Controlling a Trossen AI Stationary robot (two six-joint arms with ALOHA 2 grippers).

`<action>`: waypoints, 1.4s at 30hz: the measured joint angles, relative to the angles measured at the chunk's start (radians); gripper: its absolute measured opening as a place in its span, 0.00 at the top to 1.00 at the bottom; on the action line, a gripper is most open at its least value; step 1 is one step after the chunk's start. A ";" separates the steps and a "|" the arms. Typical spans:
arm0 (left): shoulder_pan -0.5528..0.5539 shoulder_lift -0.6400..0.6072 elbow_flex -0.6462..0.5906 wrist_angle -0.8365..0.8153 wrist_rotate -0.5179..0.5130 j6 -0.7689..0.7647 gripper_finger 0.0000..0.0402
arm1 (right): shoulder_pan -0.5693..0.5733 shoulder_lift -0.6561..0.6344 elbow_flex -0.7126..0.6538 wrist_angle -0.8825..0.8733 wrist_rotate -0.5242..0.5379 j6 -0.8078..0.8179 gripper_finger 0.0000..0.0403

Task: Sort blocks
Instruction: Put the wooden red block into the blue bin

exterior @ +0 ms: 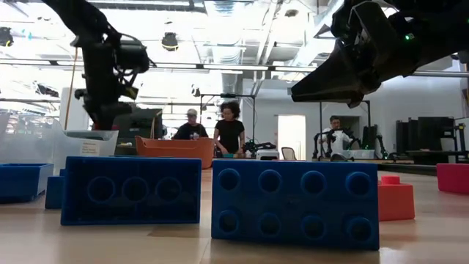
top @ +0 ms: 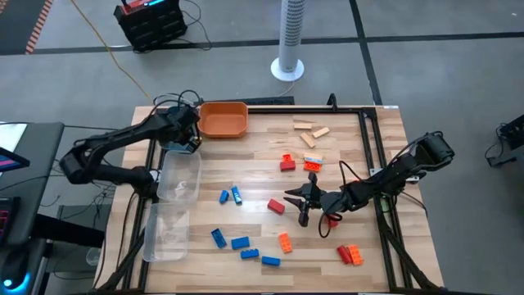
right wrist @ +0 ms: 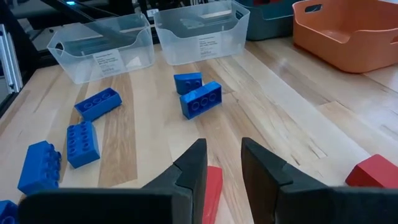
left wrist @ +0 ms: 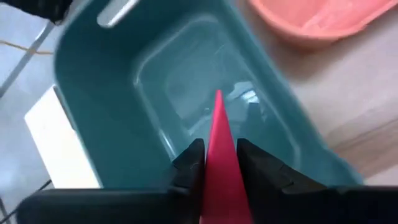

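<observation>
My left gripper (left wrist: 217,155) hangs over the teal tray (left wrist: 124,93) at the table's far left and is shut on a red block (left wrist: 217,130). My right gripper (top: 296,203) hovers at mid-table with a narrow gap between its fingers (right wrist: 224,146) and nothing in it. A red block (right wrist: 212,183) lies flat on the table just below its fingertips. Blue blocks (top: 240,242) are scattered near the front. Orange blocks (top: 350,254) and red ones (top: 286,162) lie to the right, wooden ones (top: 309,131) at the far side. My left gripper pinches the red block between its two fingers, on its two opposite flat sides (left wrist: 219,171). The fingers slant down from above. The block sticks out past the fingertips, its free end (left wrist: 217,99) over the inside of the teal tray, lifted clear.
An orange tray (top: 223,119) stands next to the teal one at the far edge. Two clear trays (top: 178,176) (top: 166,232) line the table's left side. A black frame rail (top: 372,147) runs along the right side. People stand in the room beyond the table (exterior: 229,128).
</observation>
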 joint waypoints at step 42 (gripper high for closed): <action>0.104 0.003 0.104 -0.152 0.084 0.128 0.41 | 0.009 0.000 0.000 0.000 -0.005 0.003 0.73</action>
